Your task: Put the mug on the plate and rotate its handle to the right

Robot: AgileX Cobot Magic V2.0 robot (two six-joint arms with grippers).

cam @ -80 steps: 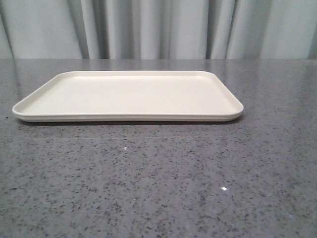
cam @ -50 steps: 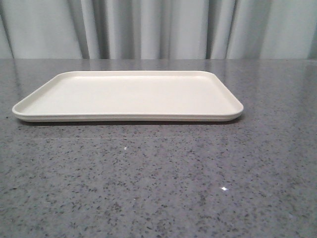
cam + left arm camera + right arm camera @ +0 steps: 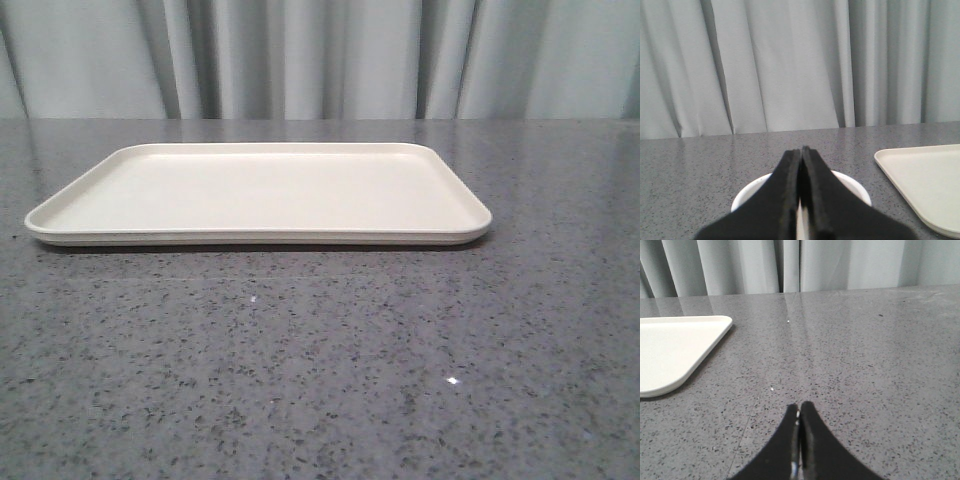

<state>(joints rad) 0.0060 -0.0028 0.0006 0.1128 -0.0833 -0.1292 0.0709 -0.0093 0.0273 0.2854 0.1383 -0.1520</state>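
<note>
matt cream plastic plate, polished speckled stone table

front: low, faces curtain | wrists: near tabletop, forward | shared: plate

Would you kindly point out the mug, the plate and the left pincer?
mug (image 3: 852, 186): left wrist view, white rim.
plate (image 3: 260, 190): front view, bare flat middle.
left pincer (image 3: 801, 155): left wrist view, between the closed fingertips.

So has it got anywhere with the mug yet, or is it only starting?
Only starting. The plate is bare. The mug, only its white rim showing, stands on the table behind the left gripper, whose fingers are closed with nothing between them. The right gripper is shut over bare tabletop. Lifting, placing and turning remain.
</note>
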